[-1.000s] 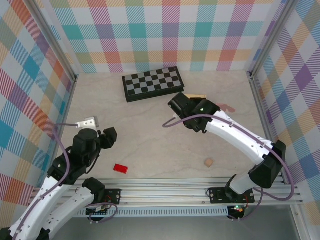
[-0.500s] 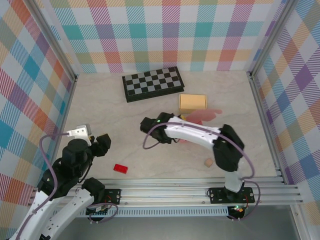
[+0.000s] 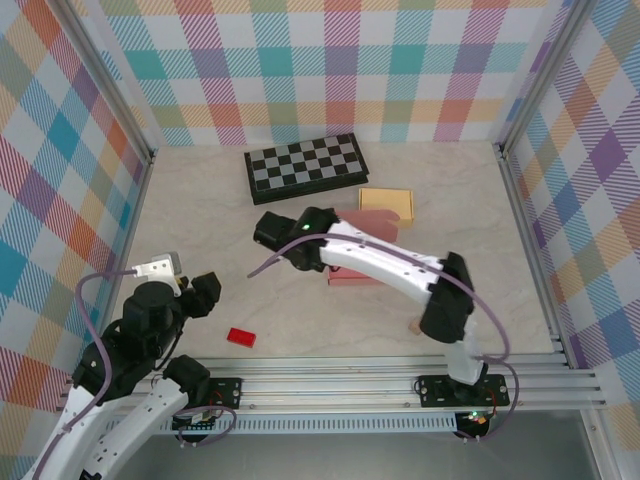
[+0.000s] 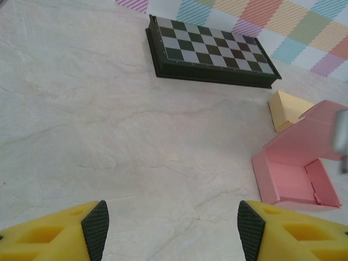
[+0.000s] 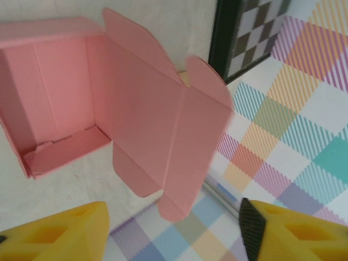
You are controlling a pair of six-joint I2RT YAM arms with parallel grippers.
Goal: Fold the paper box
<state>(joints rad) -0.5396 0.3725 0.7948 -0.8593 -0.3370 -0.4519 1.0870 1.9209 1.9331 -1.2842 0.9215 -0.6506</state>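
The pink paper box (image 5: 54,103) lies open on the table with its lid (image 5: 163,125) standing up, side tabs unfolded. From above, the box (image 3: 347,277) sits at mid-table, partly hidden under my right arm. My right gripper (image 5: 174,231) is open just off the lid's free edge, with nothing between its yellow fingers (image 5: 283,231). In the top view the right gripper (image 3: 264,232) points right, toward the box. My left gripper (image 4: 168,228) is open over bare table, well left of the box (image 4: 296,174). In the top view the left gripper (image 3: 197,291) hangs near the front left.
A folded chessboard (image 3: 305,167) lies at the back. A yellow box (image 3: 387,203) sits just behind the pink one. A small red block (image 3: 240,337) rests near the front edge. Checked walls close in the left, back and right sides.
My right gripper has opened and swung left, away from the pink box, whose lid now stands free. The left arm has drawn back a little toward the front.
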